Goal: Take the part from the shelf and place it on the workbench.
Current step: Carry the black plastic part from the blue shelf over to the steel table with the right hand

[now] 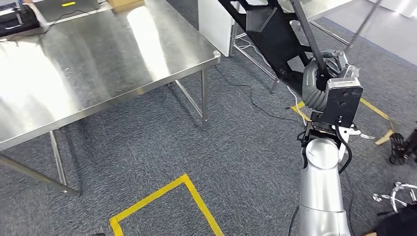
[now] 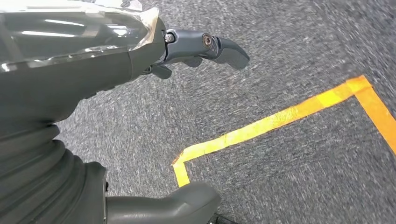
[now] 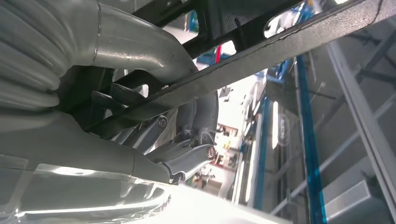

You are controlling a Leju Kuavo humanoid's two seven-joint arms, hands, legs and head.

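Note:
A large black frame-like part (image 1: 270, 29) hangs in the air at the upper right, beyond the workbench's corner. My right hand (image 1: 330, 73) is raised and grips one of its thin black bars. In the right wrist view my right hand (image 3: 154, 135) has its fingers wrapped around that black bar (image 3: 280, 51). The steel workbench (image 1: 98, 59) fills the left of the head view, well left of the part. My left hand (image 2: 93, 70) hangs over the grey carpet, fingers (image 2: 219, 46) and thumb apart, holding nothing.
Yellow tape (image 1: 162, 196) marks a corner on the carpet in front of me, also under my left hand as a yellow line (image 2: 280, 121). A cable (image 1: 255, 103) trails behind the bench leg (image 1: 204, 98). A white cabinet (image 1: 214, 22) stands behind the bench. A chair base (image 1: 398, 194) sits right.

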